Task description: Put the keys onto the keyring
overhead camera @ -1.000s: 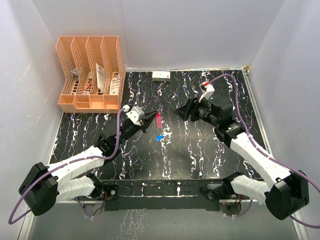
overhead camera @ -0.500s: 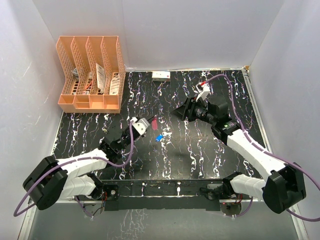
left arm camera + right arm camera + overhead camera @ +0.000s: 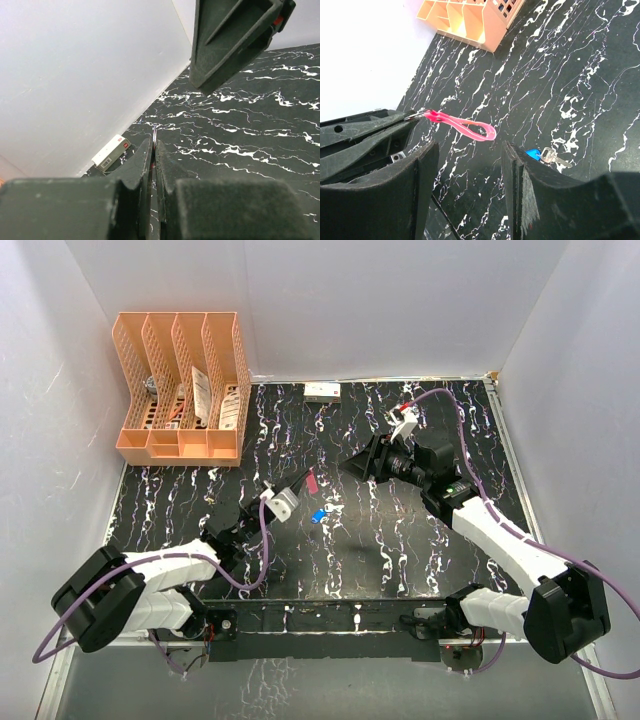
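Right wrist view — observed left gripper clenched on keyring at its metal end, strap jutting free; right gripper parted, holding nothing — keys together on table

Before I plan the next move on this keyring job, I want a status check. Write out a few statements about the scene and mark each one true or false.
1. The left gripper is shut on the keyring. True.
2. The keys hang on the keyring. False: they lie on the table, apart from it.
3. The right gripper holds the blue key. False: its jaws stand open and empty, and that key lies on the table.
4. An orange file rack stands at the table's far left corner. True.
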{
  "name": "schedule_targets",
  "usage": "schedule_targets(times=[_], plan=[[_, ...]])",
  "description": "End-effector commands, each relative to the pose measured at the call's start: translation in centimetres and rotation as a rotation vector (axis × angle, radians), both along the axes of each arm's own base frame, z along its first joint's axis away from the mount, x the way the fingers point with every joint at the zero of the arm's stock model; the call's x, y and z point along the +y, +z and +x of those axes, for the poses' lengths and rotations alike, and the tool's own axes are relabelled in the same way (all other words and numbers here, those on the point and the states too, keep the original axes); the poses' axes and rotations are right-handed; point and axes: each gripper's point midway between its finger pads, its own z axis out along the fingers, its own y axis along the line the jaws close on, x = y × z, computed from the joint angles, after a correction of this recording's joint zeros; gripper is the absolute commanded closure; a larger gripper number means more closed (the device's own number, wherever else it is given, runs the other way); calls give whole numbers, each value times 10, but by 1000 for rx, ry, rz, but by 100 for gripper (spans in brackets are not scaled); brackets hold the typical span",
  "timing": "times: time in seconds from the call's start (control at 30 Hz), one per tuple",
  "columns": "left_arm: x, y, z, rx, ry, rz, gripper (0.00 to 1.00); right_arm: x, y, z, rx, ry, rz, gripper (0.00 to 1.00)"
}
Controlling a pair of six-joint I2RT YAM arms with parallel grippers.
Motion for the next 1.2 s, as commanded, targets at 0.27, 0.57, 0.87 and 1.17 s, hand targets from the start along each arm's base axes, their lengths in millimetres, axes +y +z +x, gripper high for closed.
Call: schedule_targets(times=[0.27,0.57,0.87,1.17], plan=[[-18,17,-14,80,-122,-22,100,5,36,-1,-190,64,13,48],[-39,29,-19,380,-217,-17,100,-7,45,-4,-382,57,-73,47],[-49,30,-27,572,-340,20,100,-13,61,-26,-572,125,-122,49],[-44,38,-28,626,-420,14,100,-9,57,-44,-658,217,-131,60]])
